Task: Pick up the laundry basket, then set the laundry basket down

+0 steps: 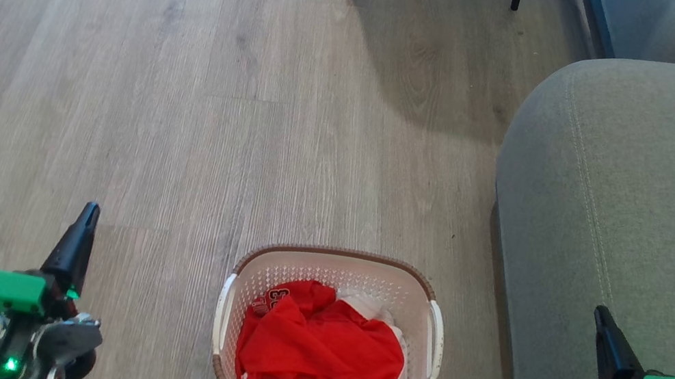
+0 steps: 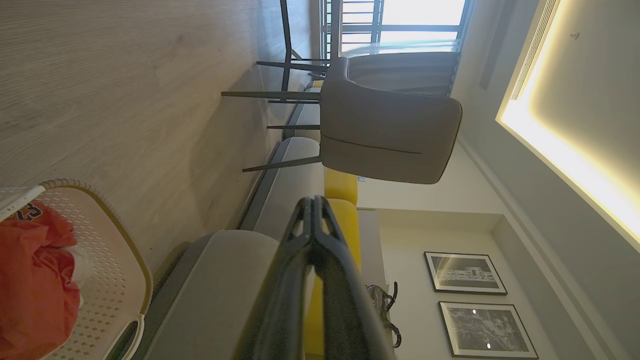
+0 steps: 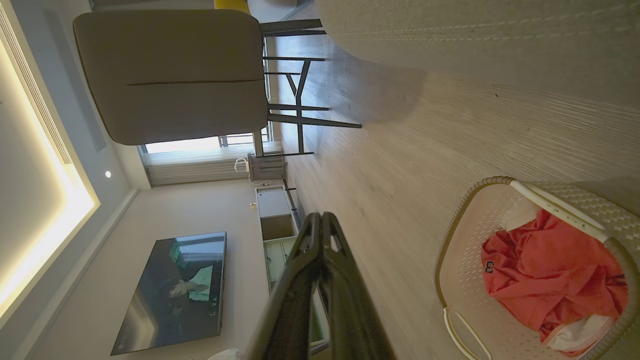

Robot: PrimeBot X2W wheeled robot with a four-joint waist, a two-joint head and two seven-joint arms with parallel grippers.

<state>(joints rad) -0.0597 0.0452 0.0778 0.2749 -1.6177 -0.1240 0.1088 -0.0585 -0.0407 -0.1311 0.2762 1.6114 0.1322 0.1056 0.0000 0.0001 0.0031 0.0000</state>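
Laundry basket [image 1: 356, 279] between forward-pointing, closed jaws

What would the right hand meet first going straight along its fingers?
Probably the sofa: the right hand points over it, clear of laundry basket. Depth unclear.

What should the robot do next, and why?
Probably bring both grippers inward to the side handles of the laundry basket: the left gripper and right gripper are shut and apart from it, and it rests on the floor.
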